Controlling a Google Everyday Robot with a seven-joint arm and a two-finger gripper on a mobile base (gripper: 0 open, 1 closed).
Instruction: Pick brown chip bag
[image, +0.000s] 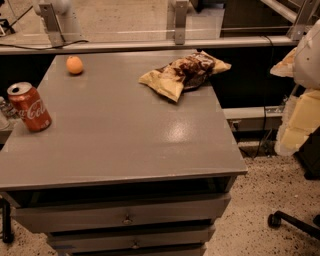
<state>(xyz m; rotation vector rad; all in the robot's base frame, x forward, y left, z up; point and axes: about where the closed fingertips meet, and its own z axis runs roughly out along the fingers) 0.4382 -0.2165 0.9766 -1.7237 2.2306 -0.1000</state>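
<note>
The brown chip bag (184, 72) lies crumpled on the grey cabinet top (125, 130), at its far right edge. Its middle is dark brown and its ends are tan-yellow. My gripper (299, 120) shows as a pale white and yellow shape at the right edge of the view, off the cabinet, to the right of the bag and nearer the camera. It holds nothing that I can see and is well apart from the bag.
A red soda can (30, 107) stands upright at the cabinet's left edge. An orange (74, 65) sits at the far left. Drawers (125, 216) face the front. A railing (150, 45) runs behind. A chair base (295, 222) is on the floor at lower right.
</note>
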